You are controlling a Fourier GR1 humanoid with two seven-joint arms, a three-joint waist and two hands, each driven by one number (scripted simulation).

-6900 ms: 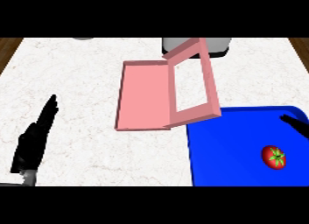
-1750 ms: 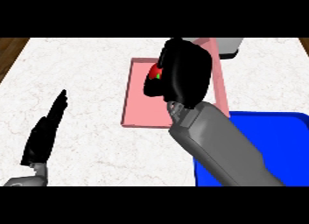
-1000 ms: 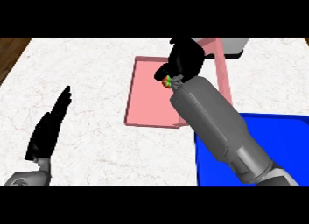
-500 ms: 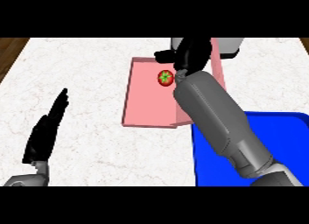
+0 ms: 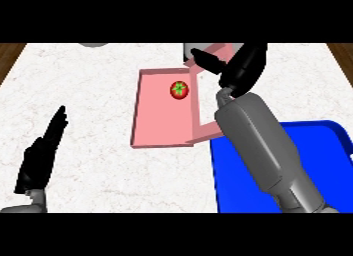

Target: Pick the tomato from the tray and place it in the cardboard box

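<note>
Two forearms are seen, each clad in a smooth grey shell with a faint sheen. The right forearm (image 5: pixel 262 150) is shown as a thick, rounded cylinder, narrowed towards the wrist, where a short grey collar is fitted. The right hand (image 5: pixel 242 67) is made of plain black material, with slender tapered fingers and a pointed thumb. The left hand (image 5: pixel 41 157) is likewise black and narrow. Only a small grey stub of the left forearm (image 5: pixel 24 207) is shown. No markings, cables or screws can be made out.
</note>
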